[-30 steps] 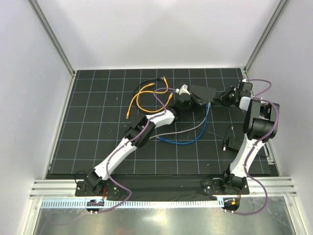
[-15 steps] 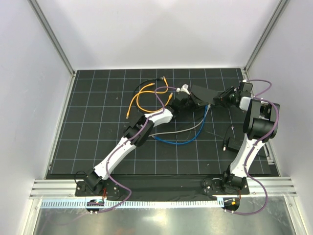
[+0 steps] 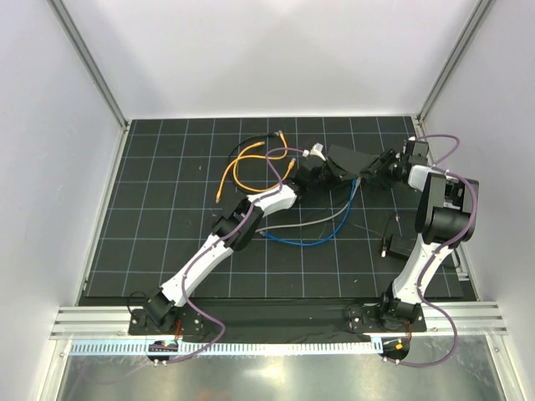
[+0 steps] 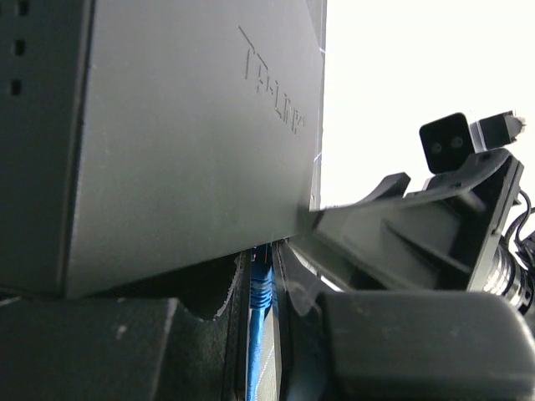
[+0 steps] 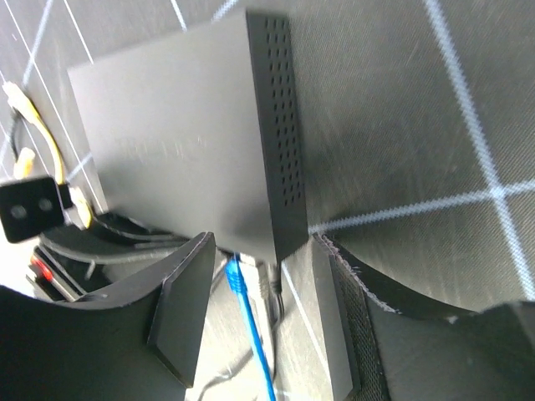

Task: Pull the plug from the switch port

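The matte-black switch (image 3: pixel 347 157) is tilted up off the mat at the back right. My left gripper (image 3: pixel 324 171) is shut on its near left side. In the left wrist view the switch (image 4: pixel 184 125) fills the upper left. A blue plug (image 4: pixel 261 280) sits in a port on its lower edge, between my fingers. My right gripper (image 3: pixel 376 164) is open at the switch's right end. In the right wrist view its fingers (image 5: pixel 180 317) straddle the switch corner (image 5: pixel 192 142), with the blue plug (image 5: pixel 237 277) and a grey plug (image 5: pixel 272 288) between them, untouched.
Blue cable (image 3: pixel 322 241) and grey cable (image 3: pixel 309 224) trail from the switch toward the mat's middle. Loose yellow cable (image 3: pixel 242 167) and black cable (image 3: pixel 242 149) lie at the back left. A small black object (image 3: pixel 401 245) lies by the right arm. White walls enclose the mat.
My right gripper has moved left, closing the gap to the switch, and now straddles its right end. The left gripper still holds the switch in about the same place.
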You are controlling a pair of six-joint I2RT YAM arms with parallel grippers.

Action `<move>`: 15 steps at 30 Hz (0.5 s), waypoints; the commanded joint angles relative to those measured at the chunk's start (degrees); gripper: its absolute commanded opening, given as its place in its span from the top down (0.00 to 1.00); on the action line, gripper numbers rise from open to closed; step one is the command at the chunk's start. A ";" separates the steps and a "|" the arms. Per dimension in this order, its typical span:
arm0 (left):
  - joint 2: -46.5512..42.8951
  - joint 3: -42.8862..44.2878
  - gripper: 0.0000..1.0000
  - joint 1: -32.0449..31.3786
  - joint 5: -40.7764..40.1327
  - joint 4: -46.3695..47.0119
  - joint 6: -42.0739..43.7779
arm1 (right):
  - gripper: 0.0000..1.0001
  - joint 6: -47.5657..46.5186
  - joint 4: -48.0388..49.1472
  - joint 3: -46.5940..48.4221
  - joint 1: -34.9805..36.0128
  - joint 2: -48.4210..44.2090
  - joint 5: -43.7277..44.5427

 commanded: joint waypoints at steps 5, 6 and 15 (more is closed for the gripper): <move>2.14 2.69 1.00 0.01 -1.17 -3.29 0.27 | 0.50 -4.91 -4.93 -0.60 0.44 -3.20 0.27; 2.23 2.52 1.00 0.01 -1.17 -3.29 0.10 | 0.51 -5.09 -5.37 -0.51 0.44 -3.20 0.36; 2.32 3.05 1.00 0.10 -0.73 -4.26 0.71 | 0.52 -7.72 -7.92 1.51 1.58 -1.70 0.71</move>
